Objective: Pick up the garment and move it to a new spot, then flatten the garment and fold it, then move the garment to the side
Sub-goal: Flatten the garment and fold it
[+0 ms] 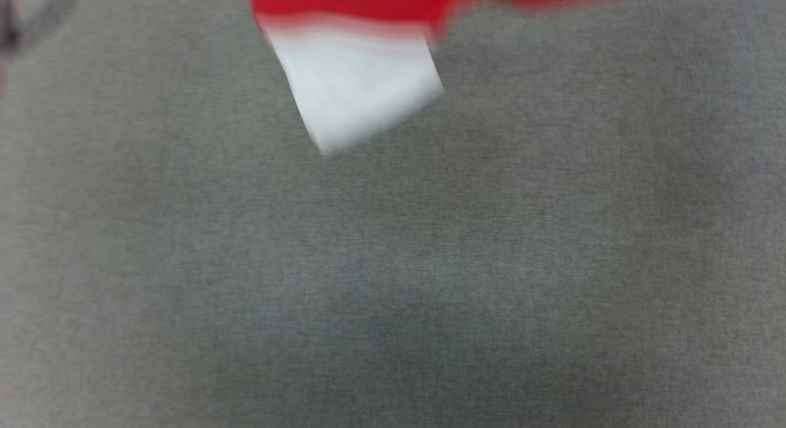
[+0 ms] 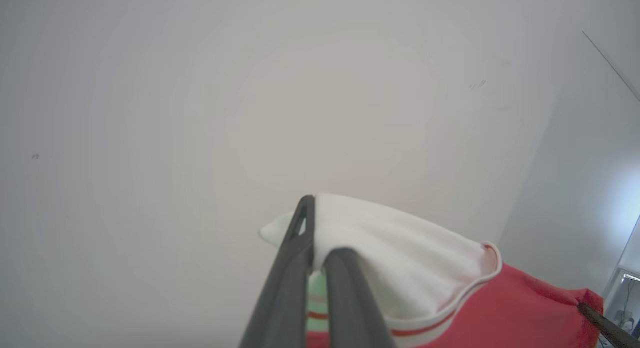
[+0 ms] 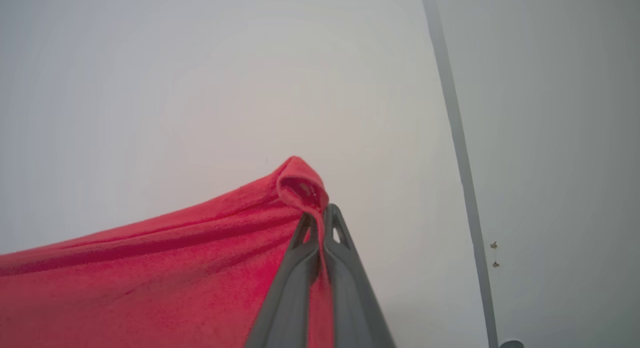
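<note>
The left gripper [image 2: 317,238] is clamped on a white sleeve of the garment [image 2: 410,258], with cloth bunched over its fingertips. The right gripper [image 3: 321,223] pinches a red fold, and the fabric stretches away to that view's left. In the blurred head view, the sleeve shows at the top edge over the grey surface [image 1: 393,280]
</note>
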